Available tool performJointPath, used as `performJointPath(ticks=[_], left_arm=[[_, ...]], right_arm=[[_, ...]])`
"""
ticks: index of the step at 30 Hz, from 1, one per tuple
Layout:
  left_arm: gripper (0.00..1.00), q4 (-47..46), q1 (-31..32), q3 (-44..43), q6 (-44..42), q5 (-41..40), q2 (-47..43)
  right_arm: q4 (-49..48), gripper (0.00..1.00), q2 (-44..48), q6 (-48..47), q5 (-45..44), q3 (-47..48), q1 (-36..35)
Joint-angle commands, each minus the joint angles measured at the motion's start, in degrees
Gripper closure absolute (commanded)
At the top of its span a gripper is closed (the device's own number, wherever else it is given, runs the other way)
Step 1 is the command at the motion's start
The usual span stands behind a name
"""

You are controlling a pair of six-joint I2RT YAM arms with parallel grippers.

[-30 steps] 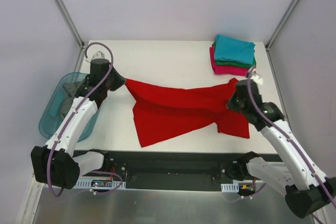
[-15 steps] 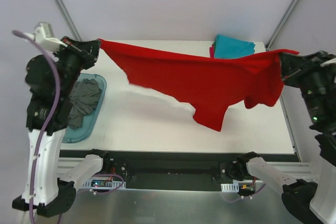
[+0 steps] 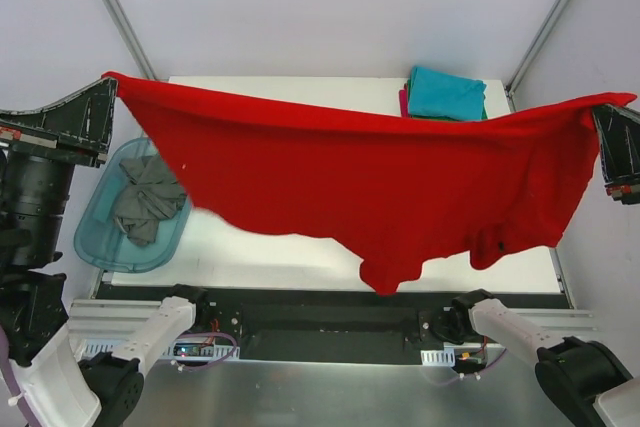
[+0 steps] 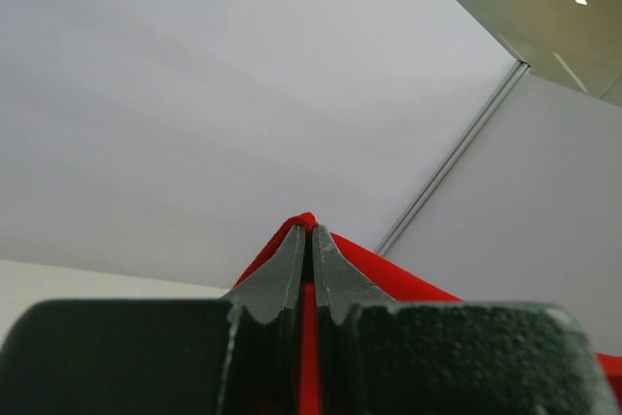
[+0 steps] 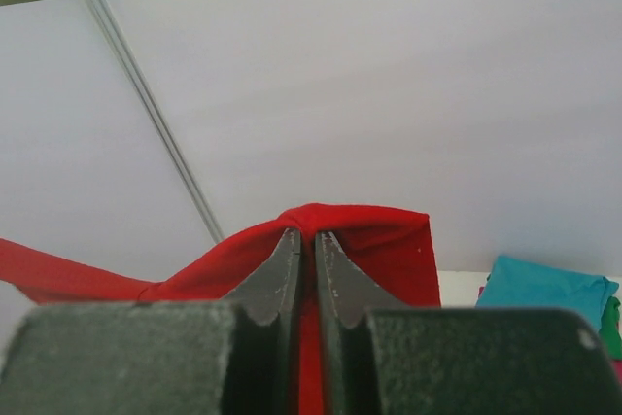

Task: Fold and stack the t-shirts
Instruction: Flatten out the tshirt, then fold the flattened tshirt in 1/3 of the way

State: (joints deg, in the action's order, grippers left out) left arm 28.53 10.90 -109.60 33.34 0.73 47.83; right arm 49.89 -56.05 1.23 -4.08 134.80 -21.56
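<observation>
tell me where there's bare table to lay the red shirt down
Bare table shows along the far edge left of the folded stack, and in a near strip right of the blue tub, below the hem of the held-up red shirt. The middle is hidden behind it. Crowded: the stack's far right corner and the tub, holding a grey shirt, at left.

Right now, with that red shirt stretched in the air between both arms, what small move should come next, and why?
Probably lower both arms together to lay the red t-shirt flat on the table: the left fingers and right fingers pinch its upper corners, and it hangs spread and unfolded.
</observation>
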Motion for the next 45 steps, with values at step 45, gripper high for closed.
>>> performJointPath(ticks=[45], left_arm=[[1.00, -5.6, -2.7, 22.9, 0.4, -6.3, 59.6]], right_arm=[[-16.5, 0.98, -40.4, 8.2, -2.5, -51.2, 9.3]])
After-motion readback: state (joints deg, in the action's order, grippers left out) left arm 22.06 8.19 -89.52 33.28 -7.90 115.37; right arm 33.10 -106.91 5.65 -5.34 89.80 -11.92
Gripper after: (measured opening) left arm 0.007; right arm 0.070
